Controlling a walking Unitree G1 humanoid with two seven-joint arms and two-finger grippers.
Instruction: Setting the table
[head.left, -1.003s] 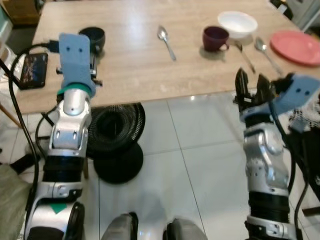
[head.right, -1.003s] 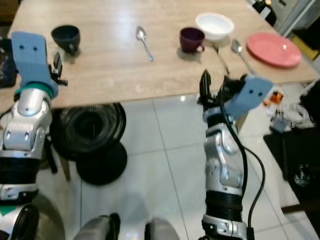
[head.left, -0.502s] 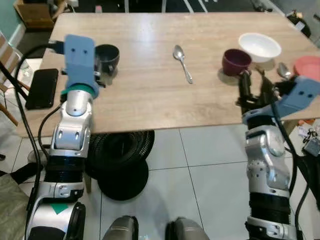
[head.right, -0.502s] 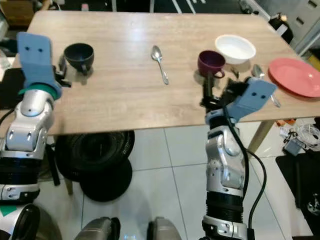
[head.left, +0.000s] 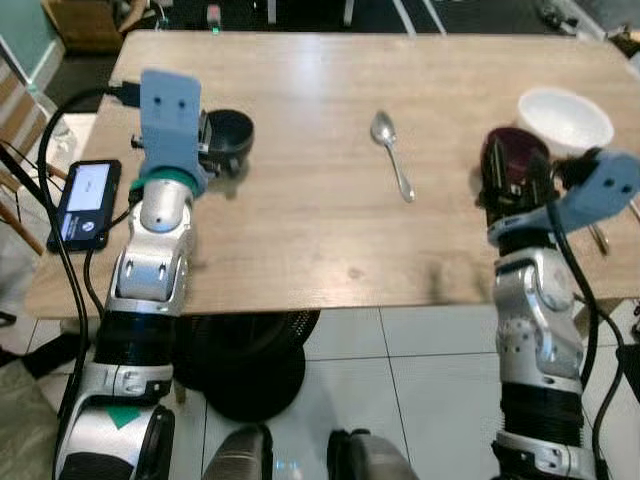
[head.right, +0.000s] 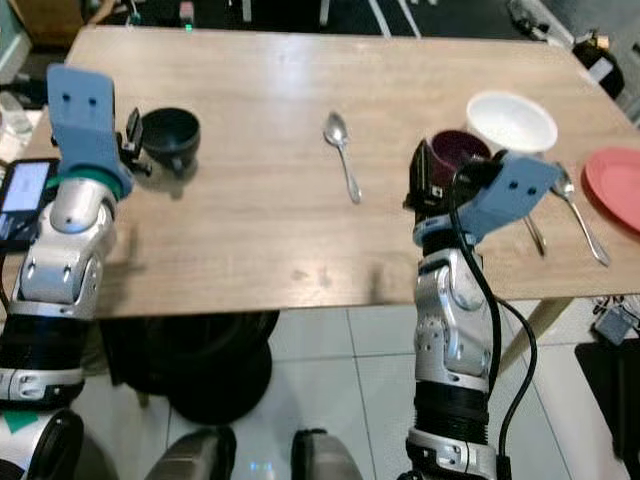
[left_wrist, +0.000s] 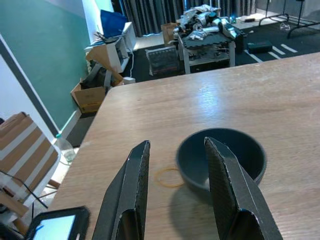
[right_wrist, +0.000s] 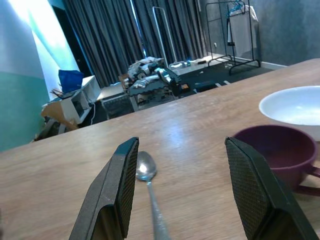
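Note:
A dark cup (head.left: 228, 132) sits on the wooden table (head.left: 300, 230) at its left side. My left gripper (head.left: 207, 140) hovers open just in front of the dark cup (left_wrist: 221, 157), with nothing between its fingers. A spoon (head.left: 392, 165) lies mid-table. To the right stand a maroon cup (head.right: 458, 155) and a white bowl (head.left: 565, 118). My right gripper (head.left: 505, 180) is open, close before the maroon cup (right_wrist: 277, 152), the spoon (right_wrist: 147, 175) ahead between its fingers. A pink plate (head.right: 615, 175) and another spoon and a fork (head.right: 575, 210) lie at the far right.
A phone (head.left: 88, 200) with a lit screen lies on the table's left edge, cabled. A rubber band (left_wrist: 169, 176) lies beside the dark cup. A black round fan (head.left: 250, 360) stands on the tiled floor under the table. A striped chair (head.left: 15, 120) is at the left.
The whole view has shifted as I came closer to the table. Both grippers now stand over the tabletop, the right one up against the maroon cup.

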